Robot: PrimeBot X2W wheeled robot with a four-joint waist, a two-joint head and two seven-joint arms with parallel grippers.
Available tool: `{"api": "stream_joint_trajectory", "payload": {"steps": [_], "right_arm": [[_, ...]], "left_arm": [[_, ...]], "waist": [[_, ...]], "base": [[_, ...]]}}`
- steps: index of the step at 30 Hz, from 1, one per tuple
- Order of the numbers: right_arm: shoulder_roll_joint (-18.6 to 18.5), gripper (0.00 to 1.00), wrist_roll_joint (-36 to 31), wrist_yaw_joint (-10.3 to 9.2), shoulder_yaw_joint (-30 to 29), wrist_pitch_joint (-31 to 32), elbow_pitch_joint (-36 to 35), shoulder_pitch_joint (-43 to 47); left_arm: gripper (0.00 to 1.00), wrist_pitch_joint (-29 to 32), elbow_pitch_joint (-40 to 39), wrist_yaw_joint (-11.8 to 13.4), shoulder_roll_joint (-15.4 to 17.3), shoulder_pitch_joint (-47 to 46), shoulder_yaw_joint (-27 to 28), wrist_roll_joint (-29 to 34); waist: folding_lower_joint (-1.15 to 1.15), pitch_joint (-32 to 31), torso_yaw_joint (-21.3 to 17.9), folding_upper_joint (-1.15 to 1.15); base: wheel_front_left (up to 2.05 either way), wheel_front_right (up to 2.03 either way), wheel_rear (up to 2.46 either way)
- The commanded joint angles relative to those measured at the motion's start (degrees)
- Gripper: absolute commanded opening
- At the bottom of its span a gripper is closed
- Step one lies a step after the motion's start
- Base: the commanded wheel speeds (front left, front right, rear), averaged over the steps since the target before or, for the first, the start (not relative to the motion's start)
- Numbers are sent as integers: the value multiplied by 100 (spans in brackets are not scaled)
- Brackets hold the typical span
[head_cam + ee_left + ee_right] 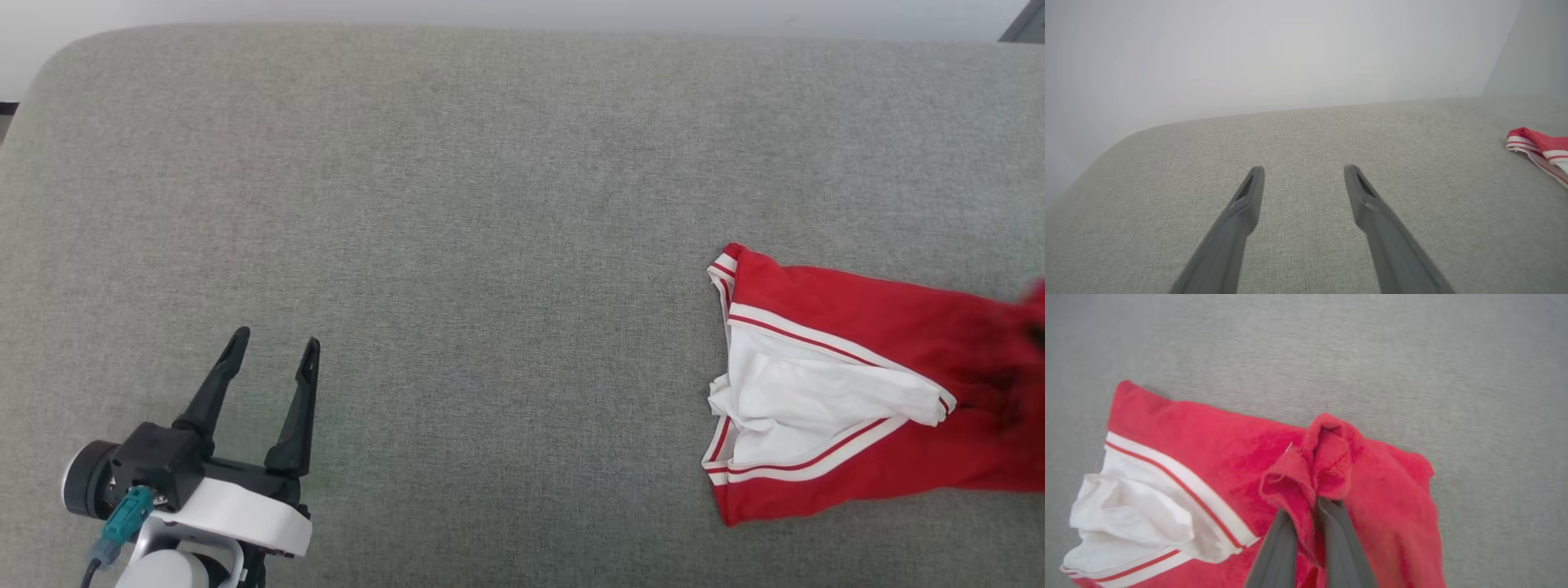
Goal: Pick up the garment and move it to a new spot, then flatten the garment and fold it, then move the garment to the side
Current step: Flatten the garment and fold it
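The cushion (490,204) is matt woven cloth, slightly coarse. The shirt (857,327) is soft red cloth with a smoother white sleeve (816,392). The left gripper (276,336) is matt dark plastic, its wrist casing (237,514) glossy white.

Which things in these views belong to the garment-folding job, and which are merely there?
Part of the job:
- garment, red with a white sleeve, lying crumpled
- right gripper, shut on a bunched red fold of the garment
- left gripper, open, well apart from the garment

Merely there:
- grey fabric surface under it all
- pale wall behind
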Motion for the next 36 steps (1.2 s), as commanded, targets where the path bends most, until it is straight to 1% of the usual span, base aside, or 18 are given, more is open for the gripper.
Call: {"api": "stream_joint_trajectory", "payload": {"steps": [1,5,6,7,9,14,16,17,18,21,26,31,32,33,34,35,36], "right_arm": [[71,0,-8,-4,343,109,-411,26],[216,0,-49,-4,1117,284,-991,-145],[255,0,-59,-4,1277,315,-1070,-207],[255,0,-59,-4,1277,315,-1070,-207],[328,0,-71,-4,1632,384,-1160,-318],[521,0,-28,-4,2295,411,-1073,-745],[571,0,12,-5,2529,414,-955,-893],[576,0,52,-5,2699,387,-787,-1032],[576,0,52,-5,2699,387,-787,-1032],[567,0,121,-4,2908,253,-377,-1196],[495,0,183,-5,3041,51,139,-1150],[517,0,250,-4,3135,-312,379,-1238],[522,7,250,-4,3138,-401,382,-1275],[522,38,238,-5,3139,-490,382,-1314],[532,95,250,-4,3148,-555,381,-1337],[534,100,275,-4,3152,-628,361,-1350],[535,100,302,-4,3153,-731,309,-1382]], "left_arm": [[100,-27,-3,13,-22,66,-19,-49],[100,-27,33,13,-72,72,-47,-111],[100,-27,38,13,-82,61,-77,-114],[100,-27,38,13,-82,61,-77,-114],[100,-27,62,13,-96,48,-98,-126],[100,-27,31,13,-160,46,-121,-243],[100,-27,23,13,-138,43,-128,-279],[100,-27,25,13,-135,28,-144,-297],[100,-27,25,13,-135,28,-144,-297],[100,-27,41,13,-176,-35,-170,-304],[100,-28,80,13,-243,-62,-168,-316],[100,-27,74,13,-265,-76,-101,-324],[100,-27,64,13,-263,-67,-92,-323],[100,-27,62,13,-257,-56,-82,-328],[100,-27,72,13,-244,-44,-78,-342],[100,-27,91,13,-230,-35,-85,-348],[100,-27,115,13,-218,-37,-77,-356]], "waist": [[0,-17,28,0],[0,-36,83,0],[0,-48,102,0],[0,-48,102,0],[0,-69,144,0],[0,-111,252,0],[0,-116,287,0],[0,-111,330,0],[0,-111,330,0],[0,-82,412,0],[0,-52,460,0],[0,-37,404,0],[0,-38,381,0],[0,-40,356,0],[0,-46,325,0],[0,-57,296,0],[0,-66,265,0]], "base": [[0,0,0],[0,0,0],[0,0,0],[0,0,0],[0,0,0],[0,0,0],[0,0,0],[0,0,0],[0,0,0],[0,0,0],[0,0,0],[0,0,0],[0,0,0],[0,0,0],[0,0,0],[0,0,0],[0,0,0]]}}
